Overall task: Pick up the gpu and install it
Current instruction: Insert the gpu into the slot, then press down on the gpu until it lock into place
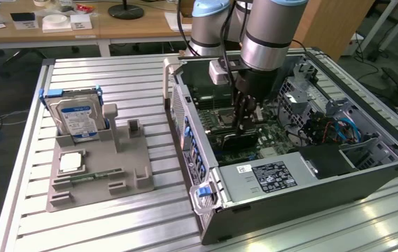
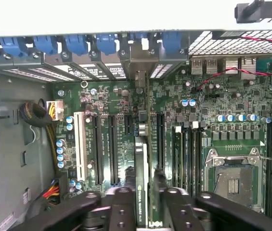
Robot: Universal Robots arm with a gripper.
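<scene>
The gpu (image 2: 141, 183) appears edge-on as a thin dark slab with a green strip, standing upright over the motherboard (image 2: 174, 103) among the long expansion slots. My gripper (image 2: 145, 209) is still closing on it, one black finger off each face. In the exterior view the gripper (image 1: 244, 125) reaches straight down into the open computer case (image 1: 290, 199), and the card's black body (image 1: 235, 142) sits just below it near the board. I cannot tell whether the card's edge sits in a slot.
Blue slot latches (image 2: 78, 44) line the case's rear wall ahead of the card. The CPU socket (image 2: 232, 180) and the power supply (image 1: 276, 176) lie close by. On the exterior view's left, a grey holder (image 1: 115, 173) carries a hard drive (image 1: 78, 118) and a memory stick (image 1: 90, 177).
</scene>
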